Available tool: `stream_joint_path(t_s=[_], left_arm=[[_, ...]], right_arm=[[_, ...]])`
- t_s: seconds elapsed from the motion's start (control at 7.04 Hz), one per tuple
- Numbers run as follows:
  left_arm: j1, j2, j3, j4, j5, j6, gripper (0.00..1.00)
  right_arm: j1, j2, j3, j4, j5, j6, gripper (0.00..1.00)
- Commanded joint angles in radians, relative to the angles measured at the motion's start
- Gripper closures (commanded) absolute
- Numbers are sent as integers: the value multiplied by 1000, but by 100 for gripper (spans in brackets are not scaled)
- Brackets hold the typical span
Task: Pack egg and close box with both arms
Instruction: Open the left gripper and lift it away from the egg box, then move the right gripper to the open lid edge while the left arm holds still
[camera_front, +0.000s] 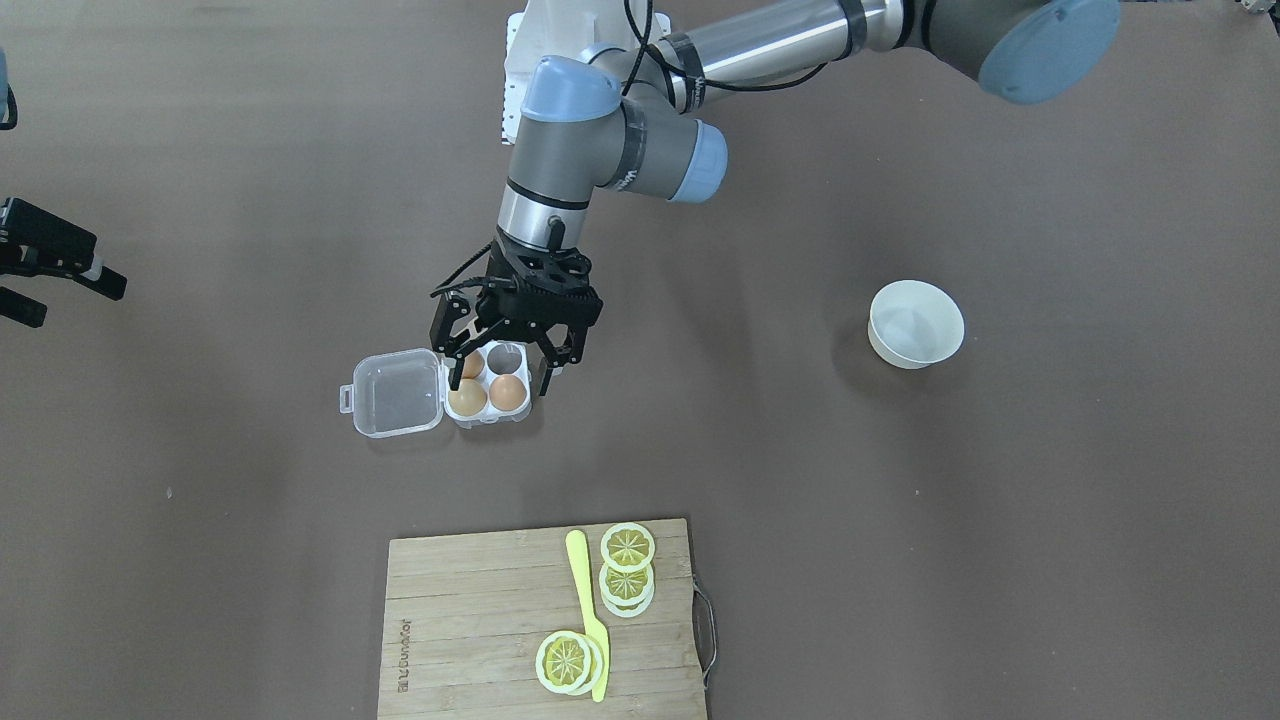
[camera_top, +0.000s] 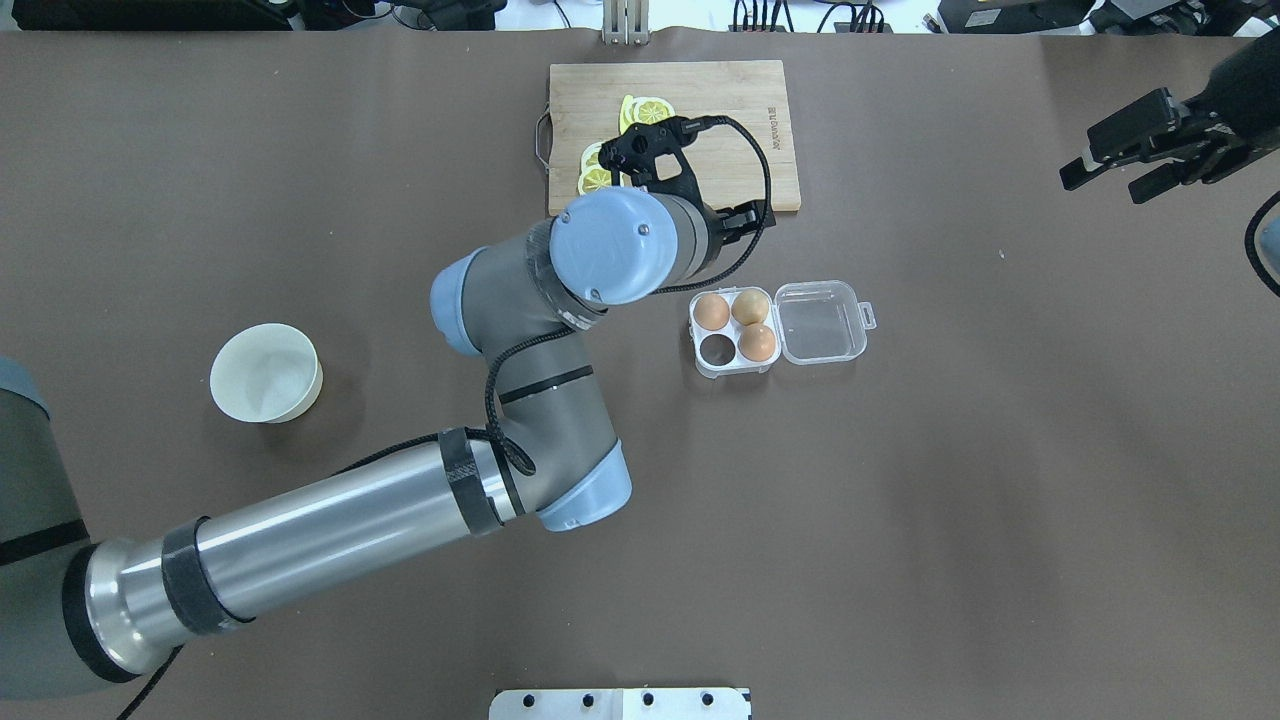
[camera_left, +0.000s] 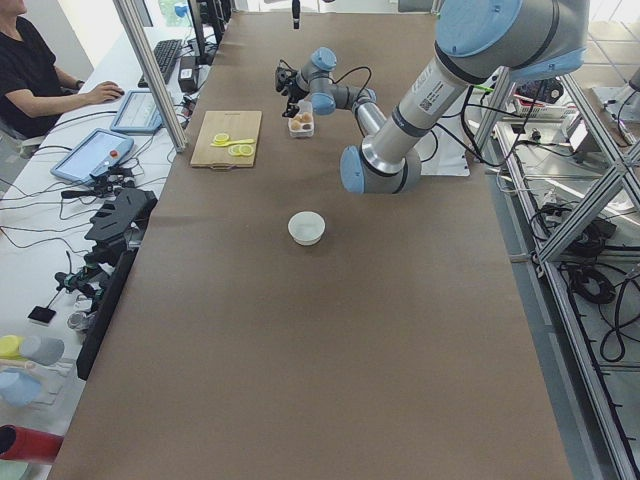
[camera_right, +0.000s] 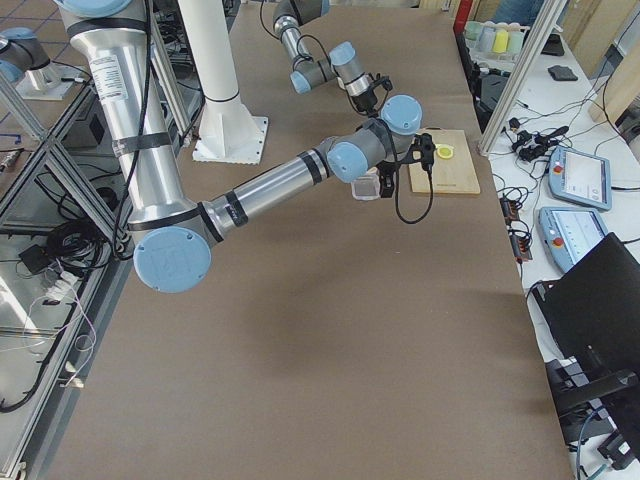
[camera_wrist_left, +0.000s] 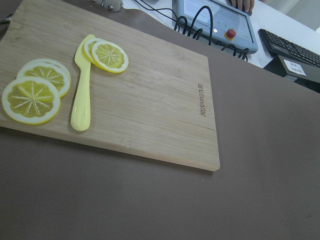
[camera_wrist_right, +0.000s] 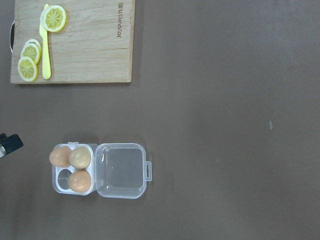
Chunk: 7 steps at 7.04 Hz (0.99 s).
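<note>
We see the left pincer (camera_front: 503, 372) spread empty above the box (camera_top: 716, 349); three eggs (camera_top: 758, 342) sit inside; its lid (camera_top: 820, 322) lies flat for access; right pincer (camera_top: 1100, 187) hangs released, well apart.

A wooden cutting board (camera_front: 480, 620) lies at the desk's (camera_front: 1000, 550) far long edge, midway along. On it a pale yellow knife (camera_front: 583, 590) lies among lemon slices (camera_front: 627, 547), perhaps five, some overlapping. A white bowl (camera_front: 915, 322) stands well apart, toward the desk's left end.
</note>
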Motion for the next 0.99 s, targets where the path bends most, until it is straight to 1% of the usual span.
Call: stream_joint_path(t_s=[0.0, 0.14, 0.28, 0.43, 0.57, 0.71, 0.85], left_arm=[[-39, 38, -29, 10, -95, -11, 6], [-38, 40, -29, 11, -94, -11, 6], [-38, 41, -28, 11, -92, -11, 6], [-38, 41, -29, 11, -91, -13, 6], [-39, 41, -28, 11, -91, -13, 6], [-38, 43, -28, 11, -89, -17, 6], [-36, 50, -29, 10, -91, -21, 6]], right_arm=[[-34, 13, -26, 103, -28, 3, 0], [-52, 14, -112, 226, -32, 12, 0], [-66, 14, -205, 399, -30, 106, 0], [-92, 20, -276, 577, -35, 248, 0], [-114, 22, -334, 675, -41, 323, 0], [-143, 25, -377, 785, -61, 389, 0], [-181, 25, -439, 950, -120, 508, 0]])
